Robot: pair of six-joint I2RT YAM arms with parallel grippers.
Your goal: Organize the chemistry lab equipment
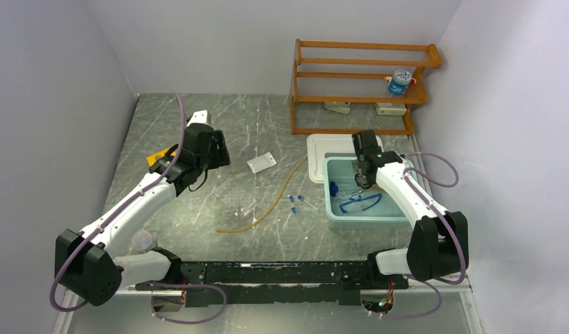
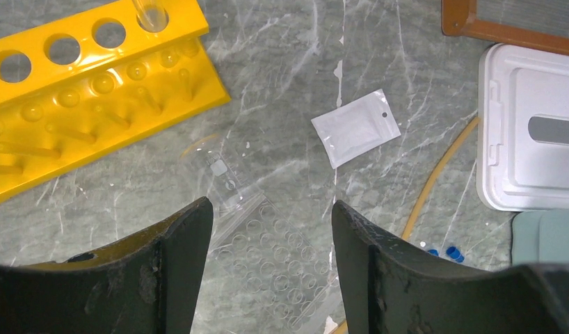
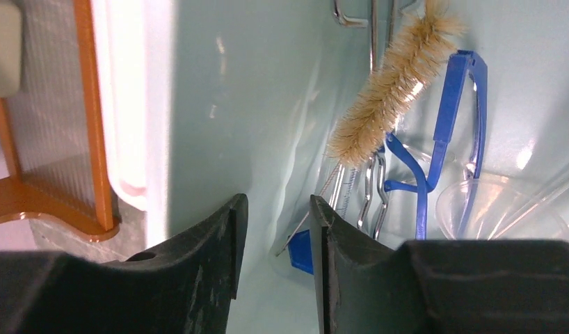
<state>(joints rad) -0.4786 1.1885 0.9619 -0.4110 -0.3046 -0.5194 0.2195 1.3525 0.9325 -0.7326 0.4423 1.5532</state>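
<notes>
My left gripper (image 2: 271, 229) hangs open above the clear tray (image 2: 275, 257), holding nothing. The yellow holed rack (image 2: 94, 90) lies to its upper left, and the white packet (image 2: 356, 127) to its upper right. The tan rubber tube (image 1: 268, 205) curves across the table's middle, with tiny blue-capped tubes (image 1: 293, 202) beside it. My right gripper (image 3: 276, 229) is inside the teal tub (image 1: 365, 221), jaws apart and empty. In the tub lie the blue-framed goggles (image 3: 449, 132), a bristle brush (image 3: 389, 90), metal tongs (image 3: 372, 188) and a clear funnel (image 3: 497, 209).
The tub's white lid (image 1: 316, 149) lies just behind the tub, a little to the left. The orange wooden shelf (image 1: 358, 83) stands at the back right with a small bottle (image 1: 400, 81) on it. A round clear item (image 1: 142, 241) sits by the left arm's base.
</notes>
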